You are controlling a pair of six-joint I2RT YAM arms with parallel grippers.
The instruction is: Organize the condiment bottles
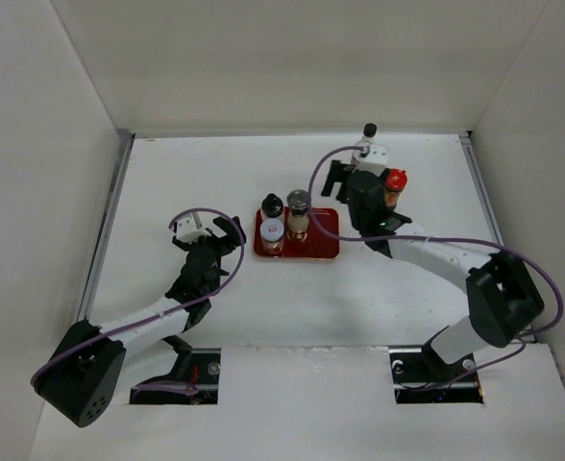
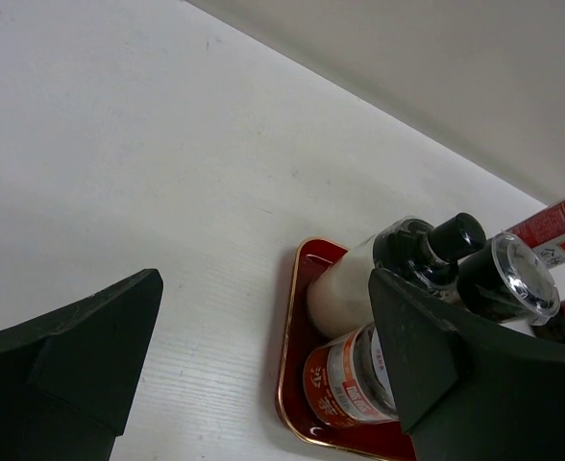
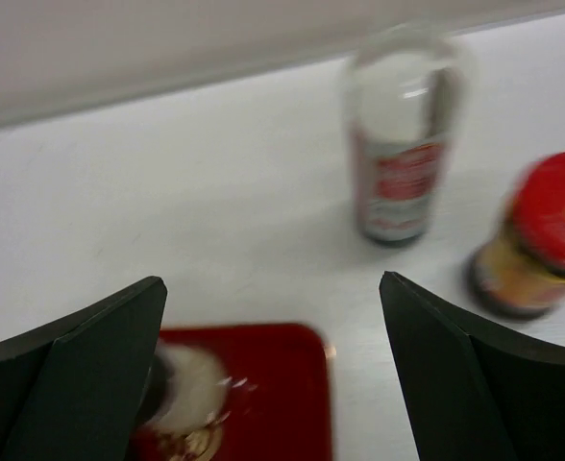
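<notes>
A red tray holds three condiment bottles: a short black-capped bottle, a white-lidded jar and a grey-capped pale shaker. The tall clear black-capped bottle and the red-capped orange jar stand on the table behind and to the right of the tray. My right gripper is open and empty, raised between the tray and these two. Its view shows the tall bottle, the red-capped jar and the tray. My left gripper is open and empty, just left of the tray.
White walls close in the table on the left, back and right. A purple cable loops from each arm. The right end of the tray is bare red. Bare table lies left of the tray.
</notes>
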